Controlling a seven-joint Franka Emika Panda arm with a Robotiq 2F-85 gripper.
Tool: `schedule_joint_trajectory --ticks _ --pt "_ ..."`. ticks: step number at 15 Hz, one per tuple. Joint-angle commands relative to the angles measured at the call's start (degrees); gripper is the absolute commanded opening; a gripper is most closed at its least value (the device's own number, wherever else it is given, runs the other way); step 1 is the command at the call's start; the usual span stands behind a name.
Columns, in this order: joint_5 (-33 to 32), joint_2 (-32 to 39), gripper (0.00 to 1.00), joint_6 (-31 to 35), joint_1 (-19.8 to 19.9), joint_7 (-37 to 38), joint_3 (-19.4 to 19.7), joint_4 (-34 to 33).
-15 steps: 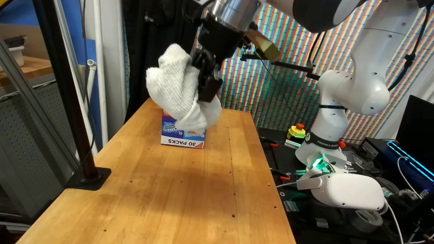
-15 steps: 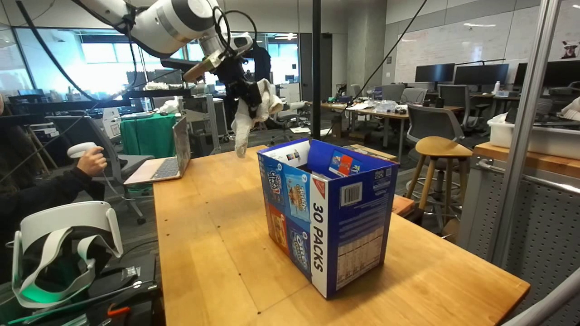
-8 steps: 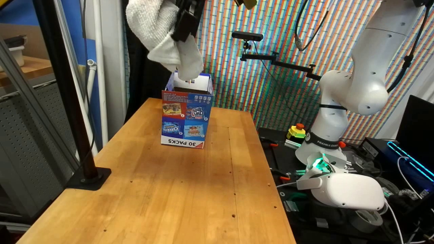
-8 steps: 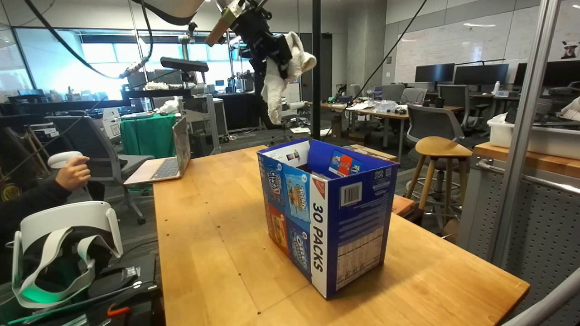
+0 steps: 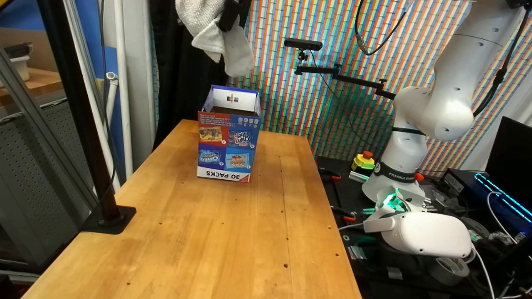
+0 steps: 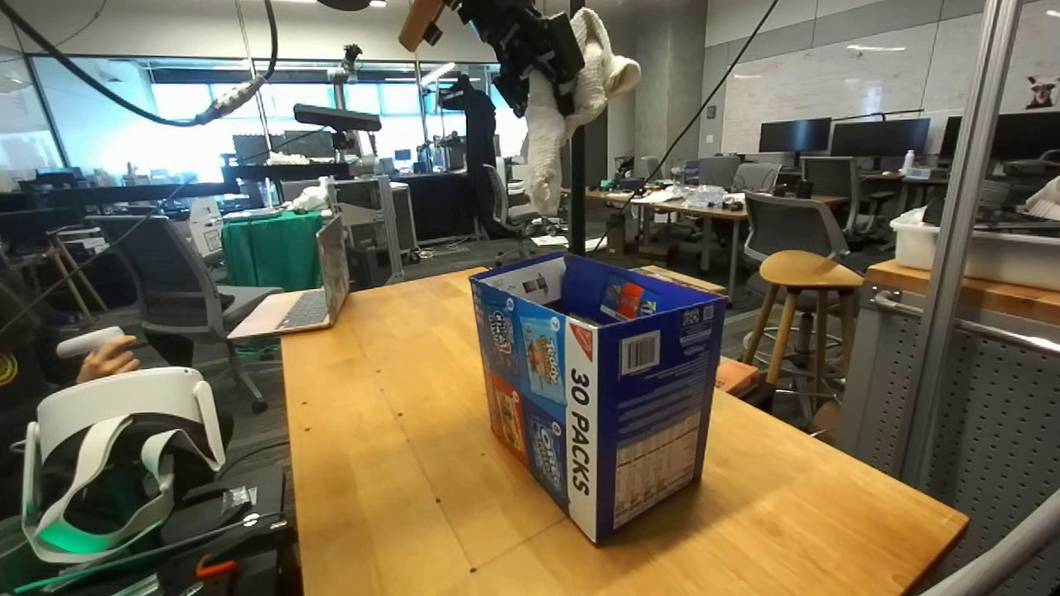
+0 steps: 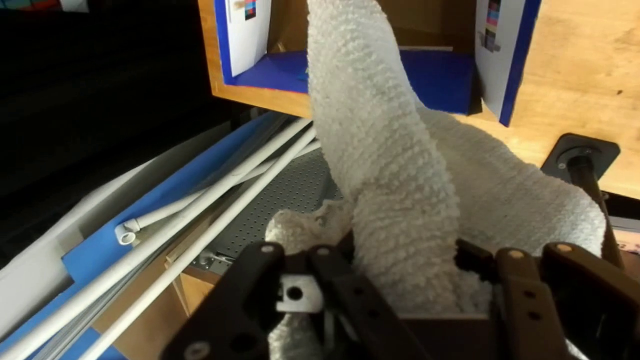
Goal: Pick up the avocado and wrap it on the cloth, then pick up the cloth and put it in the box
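Higher up than the open-topped blue snack-pack box [image 6: 592, 397] standing on the wooden desk [image 6: 364, 472], gripping bunched white terry cloth [image 6: 544, 157] in the claw [image 7: 407, 257]; hanging in folds, clear of the box.

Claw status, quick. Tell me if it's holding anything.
Claw: closed on the white cloth, which hangs from it; whether the avocado is inside the folds cannot be told.

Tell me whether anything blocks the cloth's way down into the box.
Nothing visible does: in both exterior views the cloth hangs higher than the open-topped box, with no object seen between them.
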State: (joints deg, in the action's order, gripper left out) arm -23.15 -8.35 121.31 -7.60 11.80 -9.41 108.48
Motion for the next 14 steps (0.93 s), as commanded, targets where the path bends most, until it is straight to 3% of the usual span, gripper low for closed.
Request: schedule_joint_trajectory --ticks 1,7,14 --pt "2.8 -3.0 0.08 5.9 0.6 -1.6 0.9 7.0" --pt "8.7 -2.1 0.08 15.3 2.0 -4.1 3.4 17.3" --pt "13.7 0.4 0.08 16.4 4.1 -9.8 6.4 22.7"
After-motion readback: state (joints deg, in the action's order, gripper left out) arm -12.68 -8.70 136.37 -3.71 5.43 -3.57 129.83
